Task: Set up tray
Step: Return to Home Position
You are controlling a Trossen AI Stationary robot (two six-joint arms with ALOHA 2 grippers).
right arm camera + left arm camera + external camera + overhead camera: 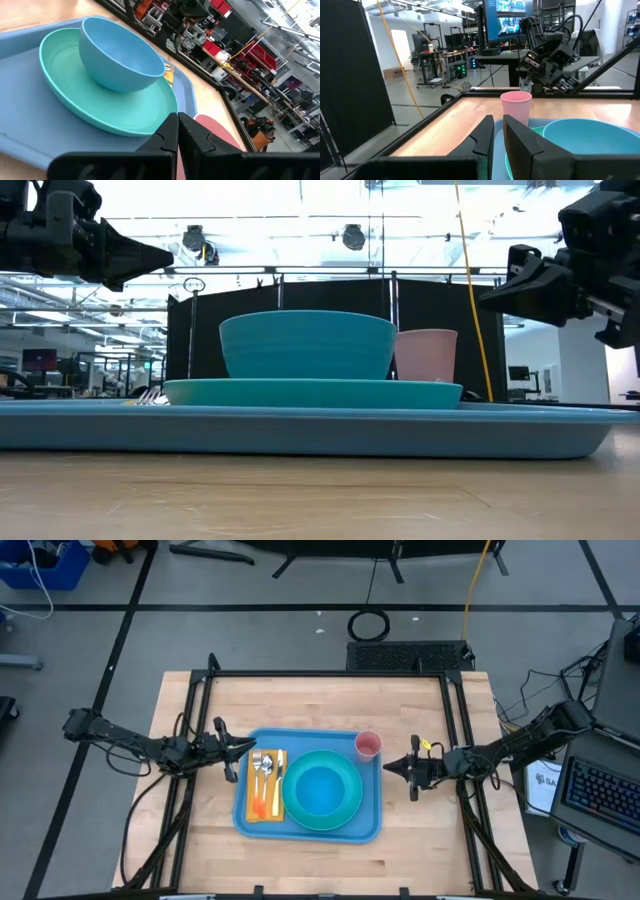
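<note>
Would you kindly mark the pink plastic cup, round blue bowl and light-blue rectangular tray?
pink plastic cup (368,745): high view, open mouth.
round blue bowl (320,790): high view, inner bottom.
light-blue rectangular tray (368,826): high view, bare corner floor.

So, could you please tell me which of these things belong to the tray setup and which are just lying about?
Belong: tray; turquoise plate on it; blue bowl on the plate; pink cup; yellow napkin with cutlery.
Lying about: keyboard beyond the table; cable coil on the floor; blue bin.
</note>
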